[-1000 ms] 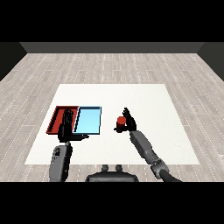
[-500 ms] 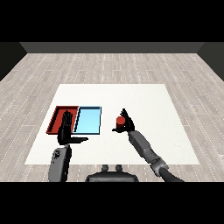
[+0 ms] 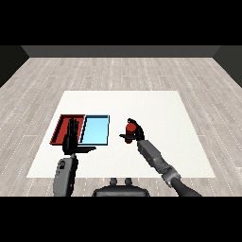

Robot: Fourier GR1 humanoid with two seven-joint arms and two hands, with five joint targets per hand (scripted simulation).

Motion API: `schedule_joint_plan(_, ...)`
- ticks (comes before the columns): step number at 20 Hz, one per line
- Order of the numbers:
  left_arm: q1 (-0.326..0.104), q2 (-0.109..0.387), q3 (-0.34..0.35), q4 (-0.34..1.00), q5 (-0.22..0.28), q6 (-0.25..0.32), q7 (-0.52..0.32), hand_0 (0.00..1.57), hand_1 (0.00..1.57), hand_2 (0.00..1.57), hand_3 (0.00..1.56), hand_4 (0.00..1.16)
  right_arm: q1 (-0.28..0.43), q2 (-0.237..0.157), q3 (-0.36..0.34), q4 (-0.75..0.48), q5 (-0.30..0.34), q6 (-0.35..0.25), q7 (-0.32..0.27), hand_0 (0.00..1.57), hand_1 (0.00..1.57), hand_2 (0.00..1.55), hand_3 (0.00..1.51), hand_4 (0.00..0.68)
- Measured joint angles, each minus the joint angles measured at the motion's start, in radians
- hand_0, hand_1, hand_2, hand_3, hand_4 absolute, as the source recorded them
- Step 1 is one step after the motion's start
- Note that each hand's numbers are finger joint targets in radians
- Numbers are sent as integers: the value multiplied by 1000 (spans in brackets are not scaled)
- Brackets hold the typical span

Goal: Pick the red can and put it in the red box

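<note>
Now the right hand [image 3: 134, 133] has its fingers curled round the red can [image 3: 130, 128], which sits on the white table [image 3: 156, 113] just right of the blue tray [image 3: 95, 130]. I think the can is light, hard and a bit slippery, so holding it round the middle looks best. The left hand [image 3: 72, 138] hangs over the red tray [image 3: 63, 125] with straight, relaxed fingers
</note>
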Motion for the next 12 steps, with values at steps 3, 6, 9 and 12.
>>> schedule_joint_plan(3,6,-7,-8,-6,-2,3,5,0,0,0,0,0,-28,0,42,3,-41,-71,15,1472,1472,1456,1404,600)
schedule_joint_plan(6,28,-18,-28,-35,-16,13,14,0,0,0,0,0,-48,0,70,32,-70,-97,-4,1460,1460,1446,1401,587)
schedule_joint_plan(9,32,-7,-16,-38,-8,6,10,0,0,0,0,0,-42,-1,83,17,-56,-110,-3,1473,1473,1443,1385,597)
schedule_joint_plan(12,31,-7,-18,-28,-5,-1,12,0,0,0,0,0,-29,-5,72,7,-18,-112,-17,1439,1439,1436,1372,602)
